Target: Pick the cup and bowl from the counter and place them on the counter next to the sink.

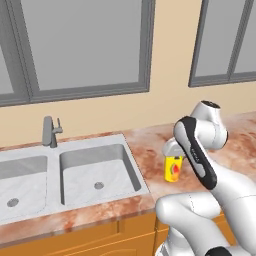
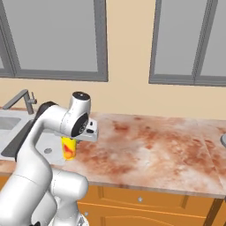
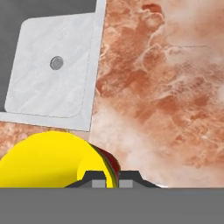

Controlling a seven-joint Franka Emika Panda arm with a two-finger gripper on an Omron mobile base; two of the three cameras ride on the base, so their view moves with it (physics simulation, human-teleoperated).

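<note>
The yellow cup (image 1: 173,170) with its red-orange mark stands upright just right of the sink (image 1: 95,170), low over the marbled counter (image 1: 150,150). I cannot tell whether its base touches the stone. My gripper (image 1: 172,155) comes down from above and is shut on the cup's rim. In the hand view the cup (image 3: 43,159) lies right under the gripper (image 3: 112,180), with the rim wall pinched between the fingertips (image 3: 99,180). From the right, the cup (image 2: 68,149) hangs below the gripper (image 2: 71,137). The bowl is out of view.
The sink (image 3: 48,78) has a grey faucet (image 1: 49,131) at its back edge. A wide stretch of counter (image 2: 154,145) runs to the right, and a small pale grey sliver (image 2: 223,140) shows at its far right edge. Windows and a beige wall stand behind.
</note>
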